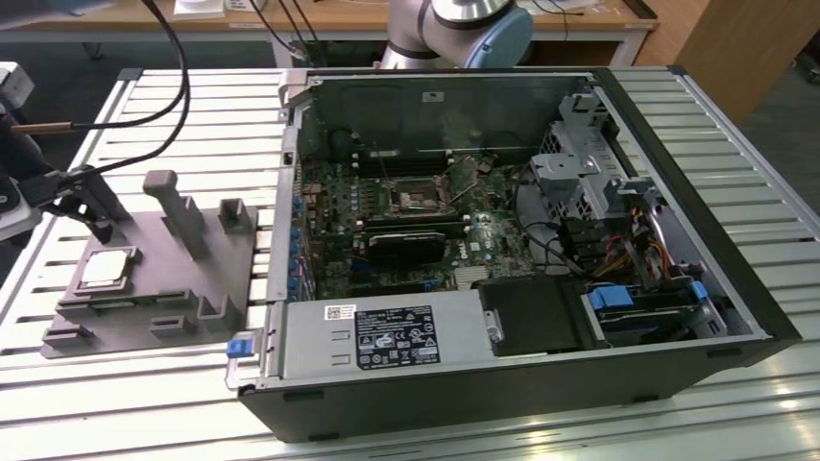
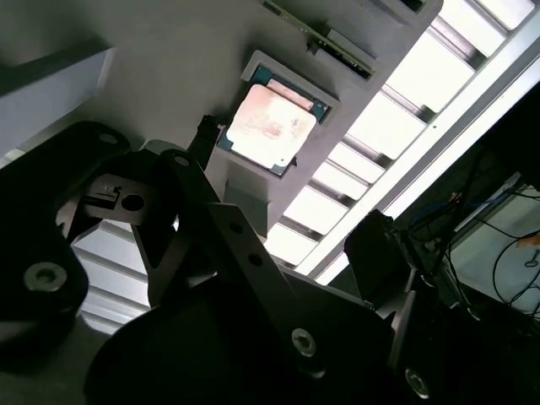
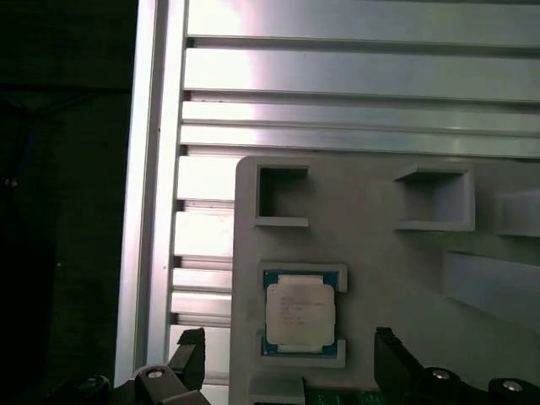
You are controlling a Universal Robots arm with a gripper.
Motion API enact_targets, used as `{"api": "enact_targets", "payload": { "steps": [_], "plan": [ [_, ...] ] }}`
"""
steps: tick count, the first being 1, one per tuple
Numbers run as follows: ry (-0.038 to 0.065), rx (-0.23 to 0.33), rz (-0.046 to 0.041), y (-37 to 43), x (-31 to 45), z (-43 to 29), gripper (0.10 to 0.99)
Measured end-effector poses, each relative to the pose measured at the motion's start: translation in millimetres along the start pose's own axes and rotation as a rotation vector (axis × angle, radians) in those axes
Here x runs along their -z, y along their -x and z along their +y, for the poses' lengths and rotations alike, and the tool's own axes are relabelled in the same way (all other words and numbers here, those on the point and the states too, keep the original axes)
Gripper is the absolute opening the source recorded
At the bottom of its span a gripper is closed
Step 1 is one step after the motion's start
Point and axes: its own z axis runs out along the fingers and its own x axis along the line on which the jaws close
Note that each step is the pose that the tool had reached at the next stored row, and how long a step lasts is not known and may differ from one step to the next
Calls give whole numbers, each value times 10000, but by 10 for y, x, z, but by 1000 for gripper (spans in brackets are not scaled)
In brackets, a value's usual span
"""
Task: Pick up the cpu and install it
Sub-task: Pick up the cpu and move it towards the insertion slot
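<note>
Two black metal fingers [image 3: 190,361] of one gripper [image 3: 288,342], spread wide and holding nothing, stand either side of one cpu [image 3: 299,312] in the first wrist view; the chip is flat, square and silver-topped, seated in a shallow pocket of one matte grey tray [image 3: 371,253]. Second wrist view: gripper [image 2: 287,190] tilted over the cpu [image 2: 266,126], not touching it. Exterior view: gripper [image 1: 92,206] low over the tray [image 1: 167,288], one open black computer case [image 1: 448,413] alongside.

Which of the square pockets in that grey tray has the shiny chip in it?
The pocket nearest the end effector in the first wrist view: the cpu lies flat inside. The grey tray's two other square pockets there are empty.
</note>
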Motion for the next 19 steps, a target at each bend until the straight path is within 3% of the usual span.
{"api": "enact_targets", "payload": {
  "steps": [2, 5, 6, 19],
  "plan": [
    [23, 1, 0, 1, -34, -2, 878],
    [283, 9, -6, 2, -57, -4, 878],
    [309, 10, -10, 3, -76, -4, 878],
    [307, 15, -72, 7, -303, -20, 878]
  ]
}}
